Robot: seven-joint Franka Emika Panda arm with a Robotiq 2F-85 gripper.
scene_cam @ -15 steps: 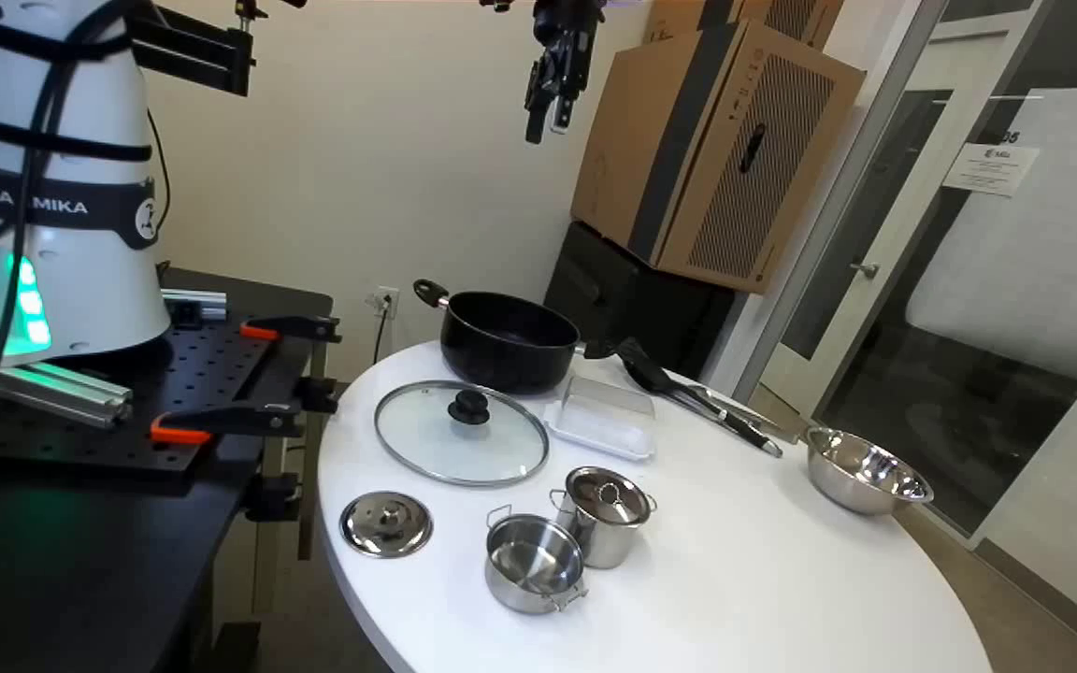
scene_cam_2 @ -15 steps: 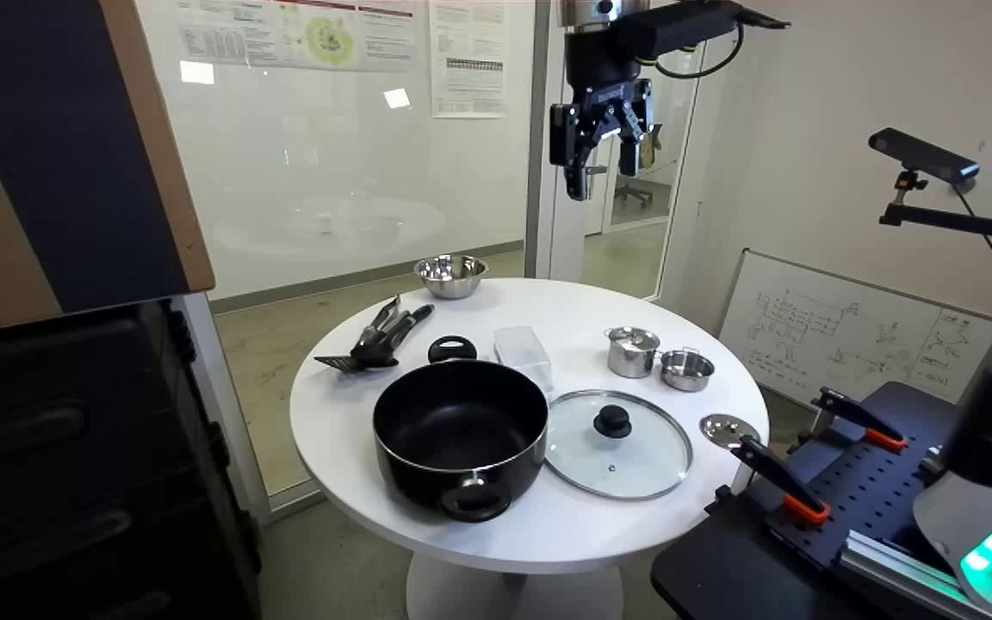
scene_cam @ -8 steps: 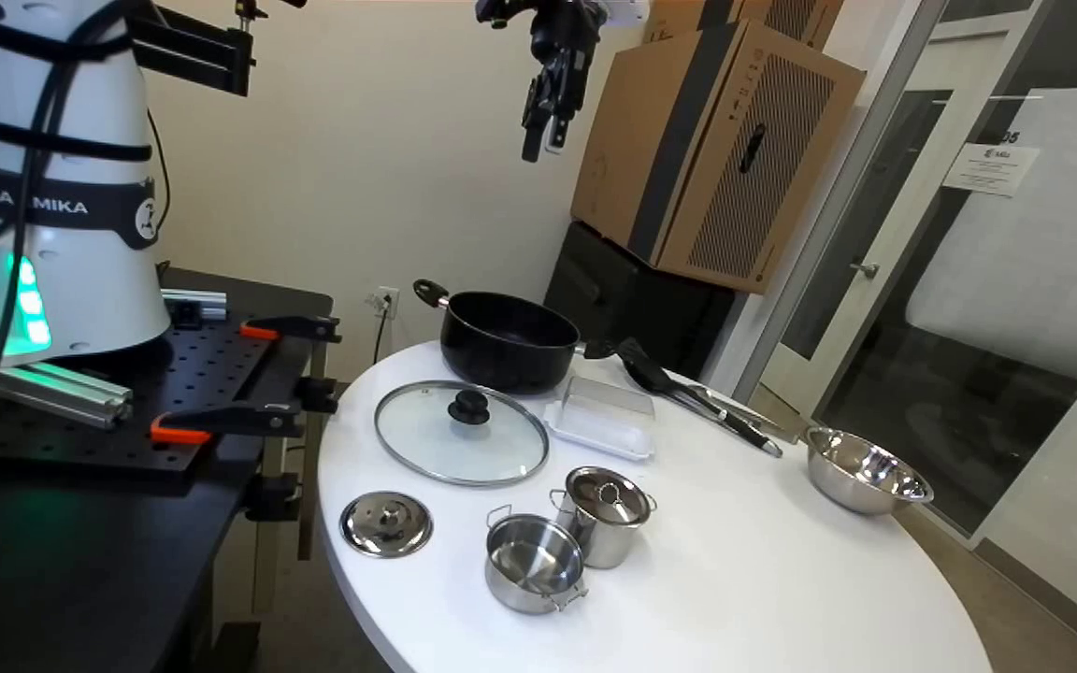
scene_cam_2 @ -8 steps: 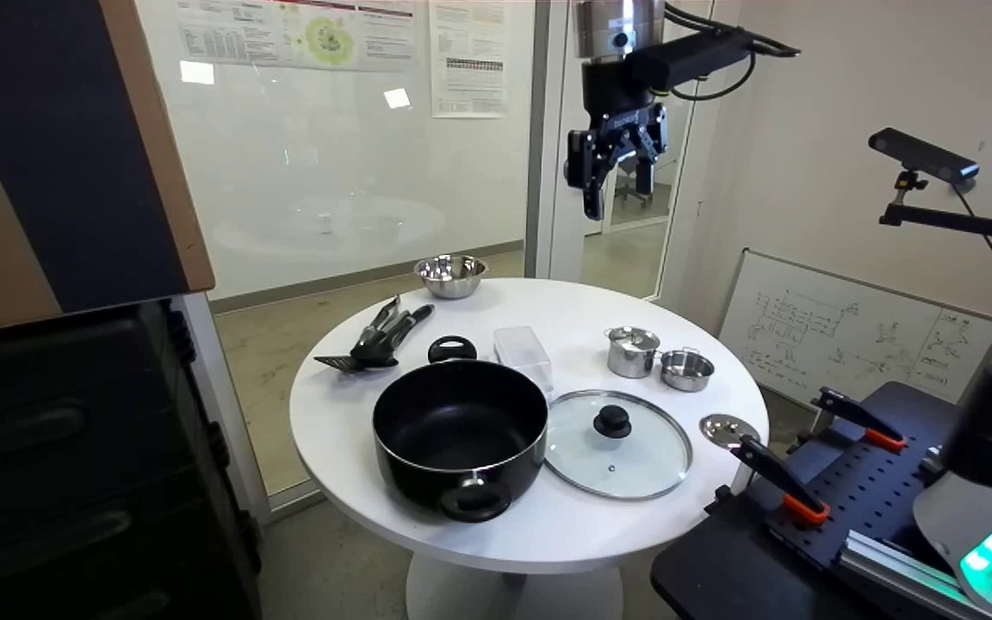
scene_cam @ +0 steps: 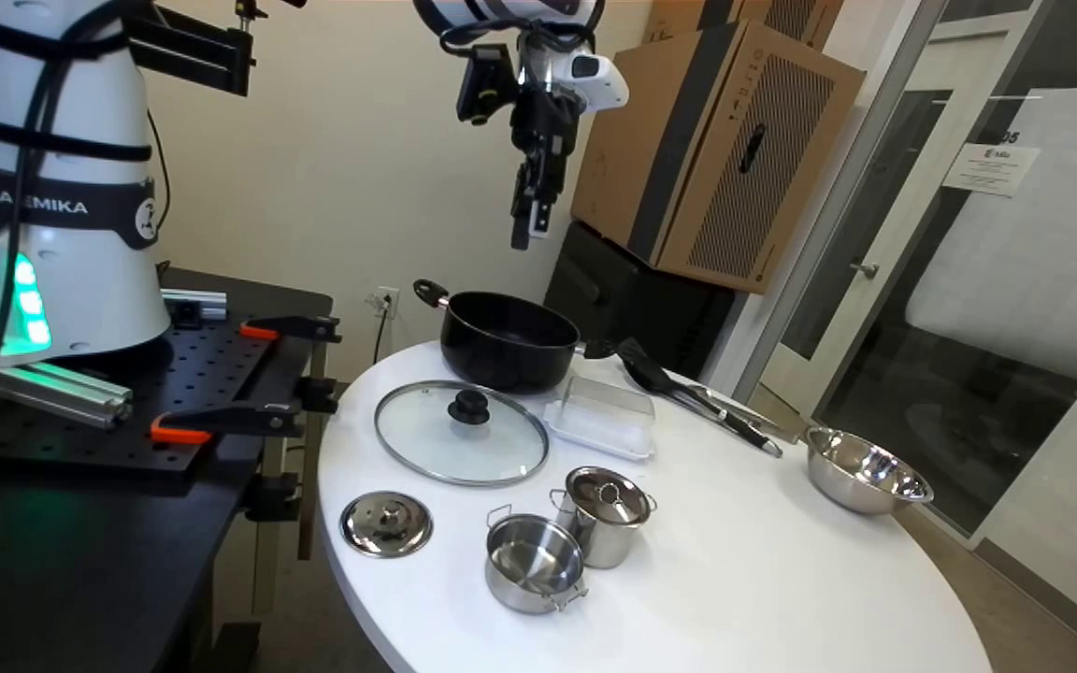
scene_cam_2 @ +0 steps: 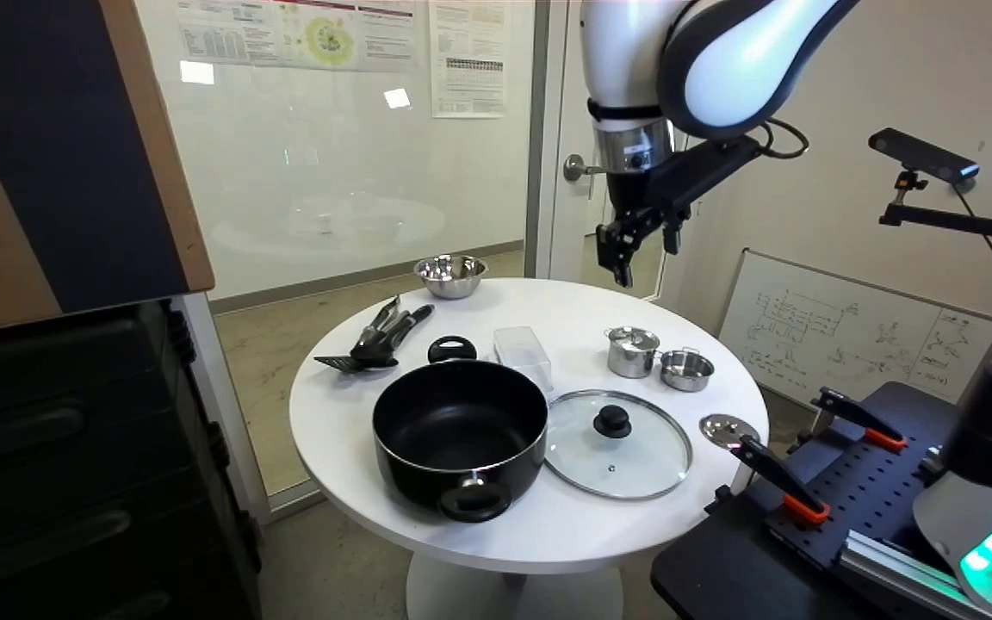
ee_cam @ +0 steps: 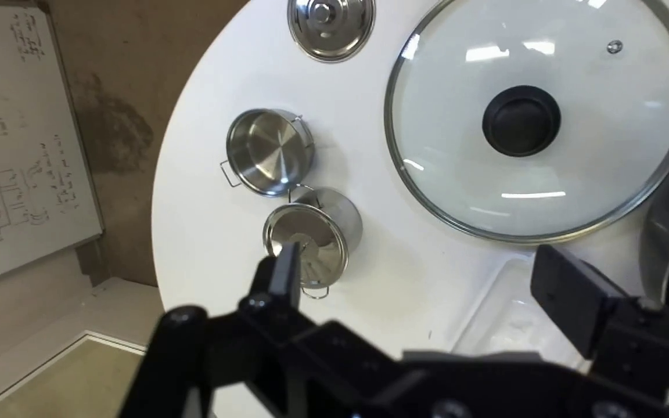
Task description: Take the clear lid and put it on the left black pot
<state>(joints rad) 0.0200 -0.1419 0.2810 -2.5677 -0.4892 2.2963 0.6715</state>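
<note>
The clear lid lies flat, knob up, on the white table in both exterior views (scene_cam: 422, 430) (scene_cam_2: 634, 461). In the wrist view, the lid (ee_cam: 450, 128) fills the upper right. The black pot stands uncovered beside the lid, wall visible in both exterior views (scene_cam: 492, 360) (scene_cam_2: 406, 469). Only the pot's edge (ee_cam: 659, 232) shows at the wrist view's right side. My gripper, fingers down, is high above the table in both exterior views (scene_cam: 530, 236) (scene_cam_2: 648, 265). In the wrist view, the gripper (ee_cam: 418, 258) is wide open and empty, with the lid ahead of its fingertips.
A clear plastic box (scene_cam: 604, 421) sits close to the lid and pot. A lidded steel pot (scene_cam: 599, 542), an open steel pot (scene_cam: 534, 584) and a small steel lid (scene_cam: 387, 523) stand nearby. Black utensils (scene_cam_2: 380, 340) and a steel bowl (scene_cam_2: 451, 277) lie farther off.
The arm and gripper have come down toward the table, shifting slightly right in an exterior view. The gripper stays open. The lid, pot and other objects have not moved.
</note>
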